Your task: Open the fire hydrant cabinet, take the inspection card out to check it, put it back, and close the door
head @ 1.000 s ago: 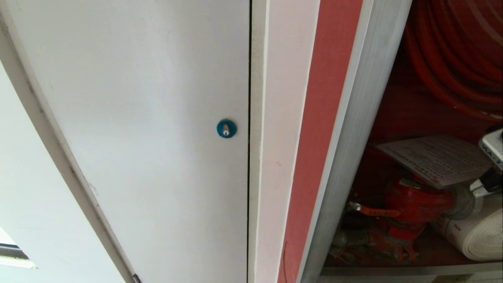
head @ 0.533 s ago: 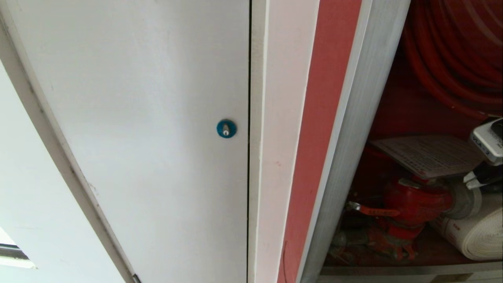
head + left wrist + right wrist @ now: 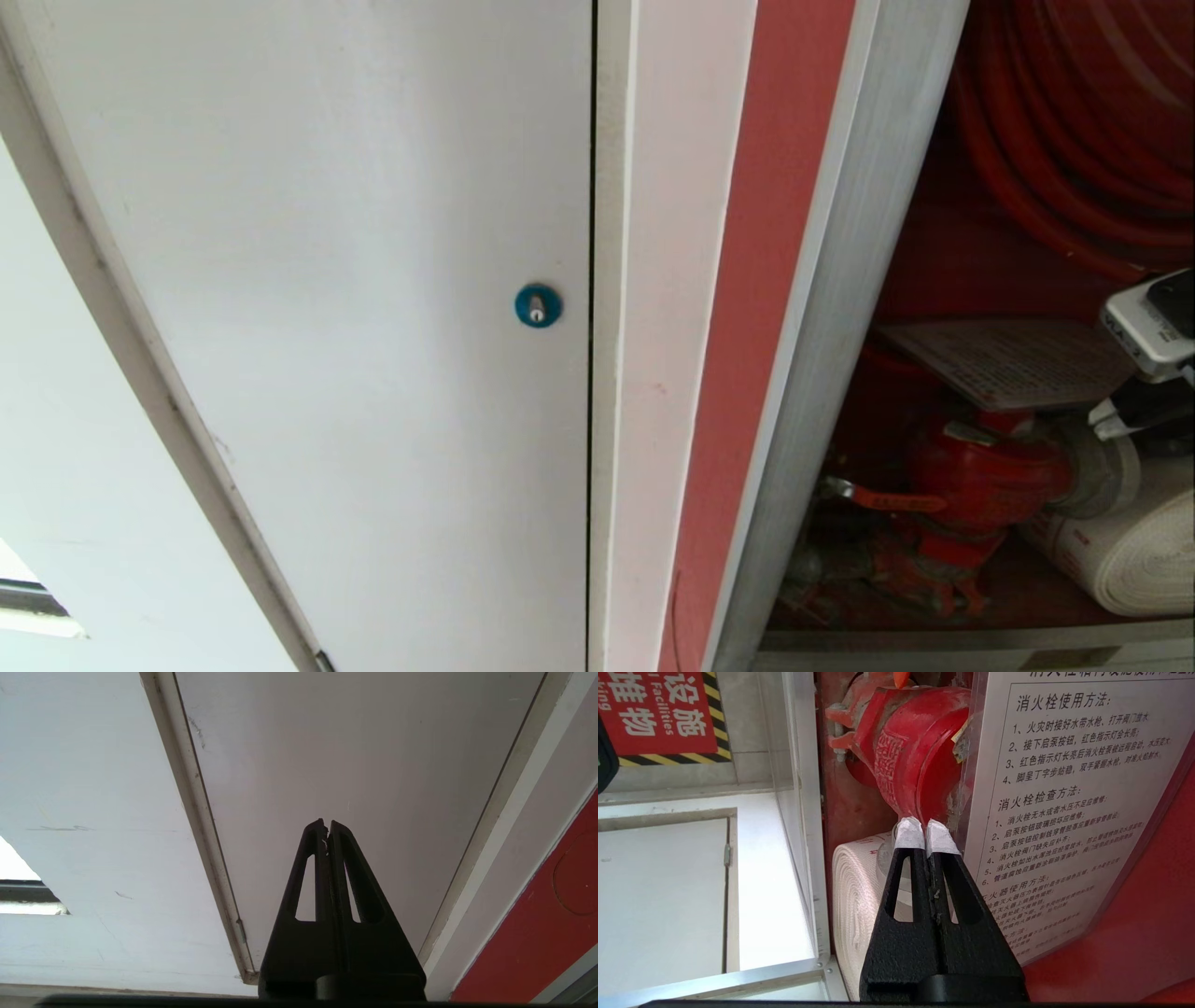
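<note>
stood open: fire hydrant cabinet (image 3: pixel 845 280), red inside. lay atop red valve (image 3: pixel 915 751): inspection card (image 3: pixel 1069 812), just beside right gripper (image 3: pixel 927 833), fingertips pressed together, nothing held. read "消火栓使用方法" and "消火栓检查方法". idled at white door (image 3: pixel 350 756): left gripper (image 3: pixel 326 823), fingers together.

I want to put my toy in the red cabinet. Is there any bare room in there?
Not much. The floor is crowded: the red metal valve and white rolled hose fill it, with the pale printed inspection card lying over the valve. The coiled red hose reel fills the top. The only bare gap is the red back wall between reel and card.
</note>
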{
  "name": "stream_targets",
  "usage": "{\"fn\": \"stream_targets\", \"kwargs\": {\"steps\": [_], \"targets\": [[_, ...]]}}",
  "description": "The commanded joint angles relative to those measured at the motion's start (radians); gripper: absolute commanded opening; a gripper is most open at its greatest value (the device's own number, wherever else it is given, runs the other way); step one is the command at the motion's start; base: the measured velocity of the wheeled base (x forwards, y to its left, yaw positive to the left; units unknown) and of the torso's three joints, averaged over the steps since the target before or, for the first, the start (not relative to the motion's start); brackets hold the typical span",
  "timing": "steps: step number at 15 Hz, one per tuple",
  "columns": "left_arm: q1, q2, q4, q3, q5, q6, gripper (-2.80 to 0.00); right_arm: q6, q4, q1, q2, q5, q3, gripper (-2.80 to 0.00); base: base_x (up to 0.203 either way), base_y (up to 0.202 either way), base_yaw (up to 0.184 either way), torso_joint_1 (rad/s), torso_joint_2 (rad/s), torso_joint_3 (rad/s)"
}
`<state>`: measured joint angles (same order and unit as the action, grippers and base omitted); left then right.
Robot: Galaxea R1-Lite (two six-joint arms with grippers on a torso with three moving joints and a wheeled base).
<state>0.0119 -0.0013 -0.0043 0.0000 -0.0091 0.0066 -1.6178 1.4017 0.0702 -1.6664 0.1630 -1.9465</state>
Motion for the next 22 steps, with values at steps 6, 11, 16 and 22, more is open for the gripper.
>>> {"fn": "stream_targets", "kwargs": {"steps": [6,11,16,22], "targets": [[0.0,0.0,0.0,0.003,0.0,0.0,-2.8,-0.01,0.019,0.0,0.027,-0.004,0.024,-2.8,0.0,0.0,0.0,0.0,0.0,0.0],[0.0,0.0,0.0,0.003,0.0,0.0,-2.8,-0.011,0.019,0.001,0.139,-0.002,0.126,-2.8,0.0,0.0,0.0,0.0,0.0,0.0],[0.0,0.0,0.0,0.003,0.0,0.0,-2.8,0.048,0.016,0.0,0.285,0.019,0.24,-2.8,0.0,0.0,0.0,0.0,0.0,0.0],[0.0,0.0,0.0,0.003,0.0,0.0,-2.8,0.081,0.012,0.001,0.411,0.069,0.371,-2.8,0.0,0.0,0.0,0.0,0.0,0.0]]}}
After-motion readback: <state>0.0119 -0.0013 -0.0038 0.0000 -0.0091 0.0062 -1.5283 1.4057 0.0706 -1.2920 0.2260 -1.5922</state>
